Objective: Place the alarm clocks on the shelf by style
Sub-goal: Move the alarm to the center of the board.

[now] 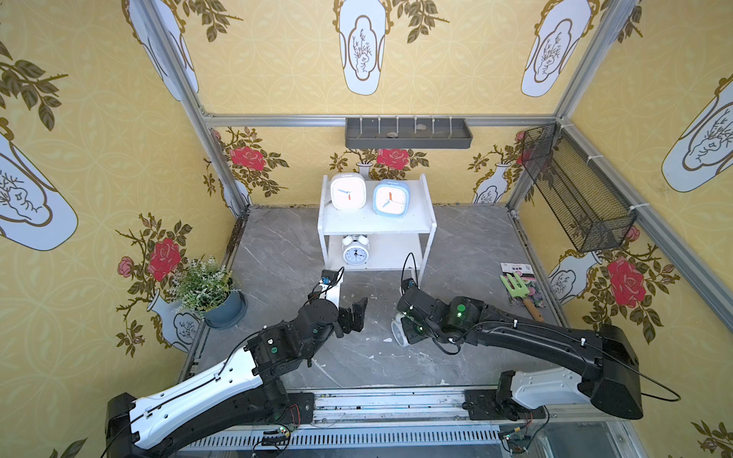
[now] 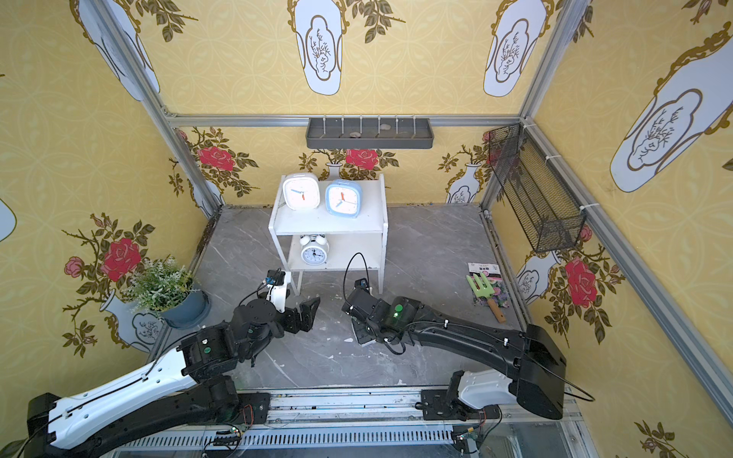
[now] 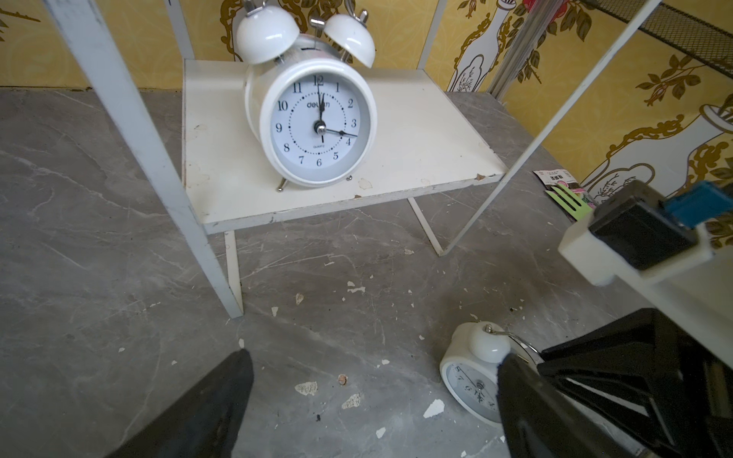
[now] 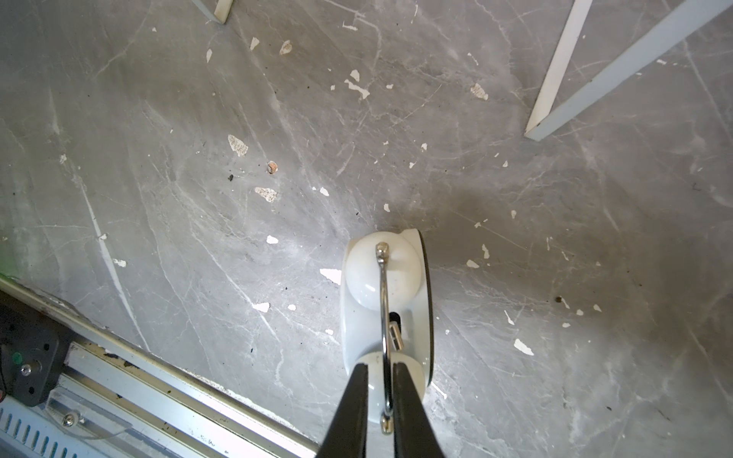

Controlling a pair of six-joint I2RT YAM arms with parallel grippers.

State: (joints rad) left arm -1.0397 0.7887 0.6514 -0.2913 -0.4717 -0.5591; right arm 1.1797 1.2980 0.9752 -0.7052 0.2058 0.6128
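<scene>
**Clocks: three shelved, the fourth not yet off the tabletop**

Sorting looks about three-quarters done. On the shelf [image 1: 377, 226], the top board holds both rounded-square pieces side by side: the white square clock [image 1: 348, 192] and, just beside it, the light blue square clock [image 1: 390, 198]. On the lower board, the first twin-bell clock [image 1: 355, 250] stands upright on its own, with free board next to it.

What is left is its match. The second twin-bell clock [image 4: 384, 301] stands on the grey tabletop [image 1: 277, 257] in front of the shelf, near its front leg.

The right gripper [image 4: 380, 368] is down over this clock. Its jaws are drawn narrow, one either side of the chrome handle [image 4: 382, 285] that arches between the bells. A sliver of gap shows on one side, so the pictures do not settle whether the handle is pinched.

The left gripper [image 3: 375, 359] hangs before the lower board with its jaws spread wide and nothing between them.

To finish, the second twin-bell clock probably needs lifting onto the lower board beside the first.
</scene>
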